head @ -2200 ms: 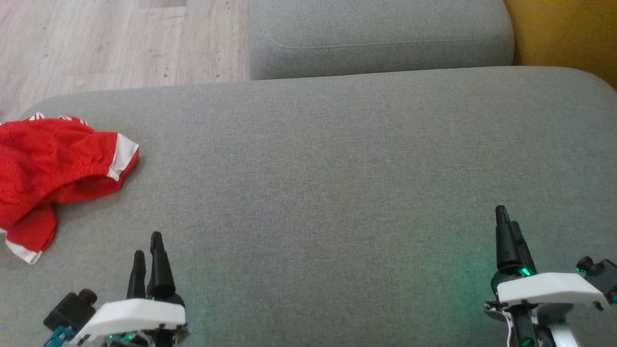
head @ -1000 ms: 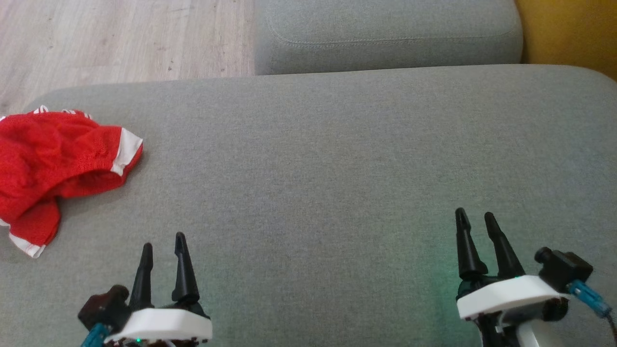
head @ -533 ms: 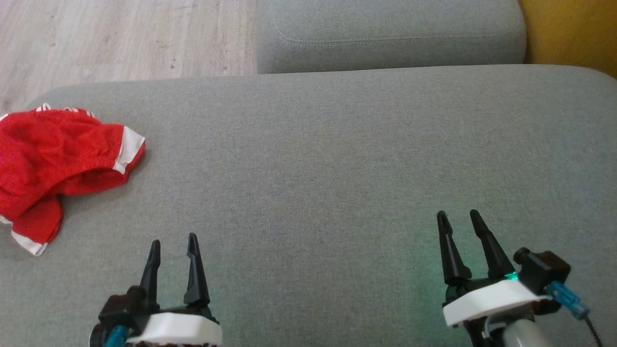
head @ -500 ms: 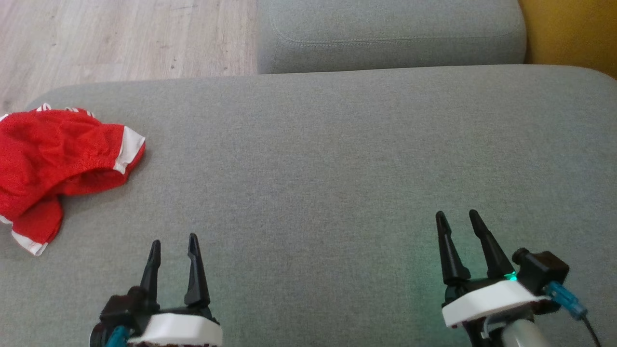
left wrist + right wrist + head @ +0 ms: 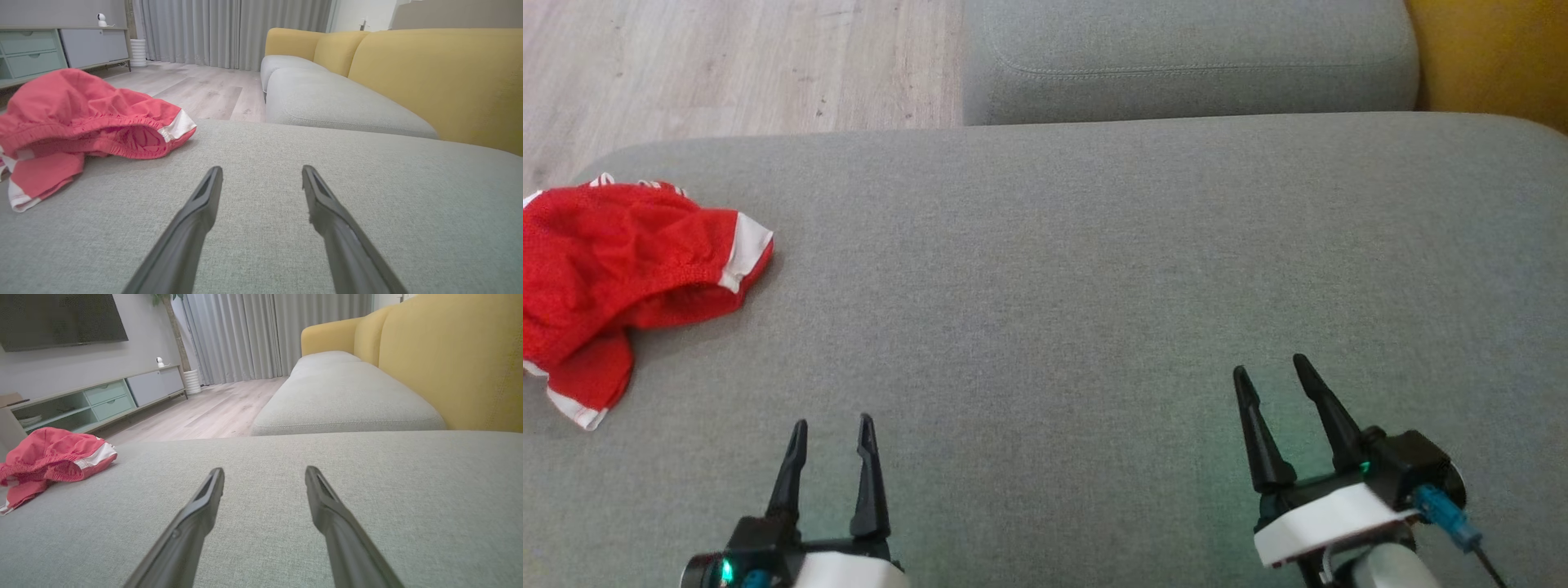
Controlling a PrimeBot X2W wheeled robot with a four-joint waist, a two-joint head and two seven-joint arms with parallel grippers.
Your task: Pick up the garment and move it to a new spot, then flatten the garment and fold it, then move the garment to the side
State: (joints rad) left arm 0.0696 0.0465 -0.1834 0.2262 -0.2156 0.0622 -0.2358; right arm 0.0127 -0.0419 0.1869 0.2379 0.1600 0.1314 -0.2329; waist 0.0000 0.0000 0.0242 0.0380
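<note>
Red mesh with white trim, the crumpled garment [image 5: 629, 278] lies bunched in a loose heap at the left edge of the broad grey woven seat cushion [image 5: 1094, 269], part of it running out of the head view on that side. In the left wrist view an elastic hem and 1 trimmed corner face the camera. The left gripper [image 5: 833, 423] hovers low over bare cushion, its 2 long dark fingers spread apart and holding nothing, with the heap ahead of it and off to its left, near but not touching. The right gripper [image 5: 1270, 366] sits well apart on the other side, its claw likewise spread wide and empty, pointing toward the second grey cushion [image 5: 1184, 57] and the pale wooden floor [image 5: 727, 65] beyond. By my reading the task is at its very first step: the pick-up has not begun and nothing is flattened or folded. The next move probably calls for the left arm to swing leftward and come down on a raised fold, perhaps the white-trimmed hem, then close before lifting. The open middle of the cushion looks like a sensible new spot. Thin mesh may slip or drag, so a deep bite on a thick ridge seems wiser than a pinch at 1 edge.
</note>
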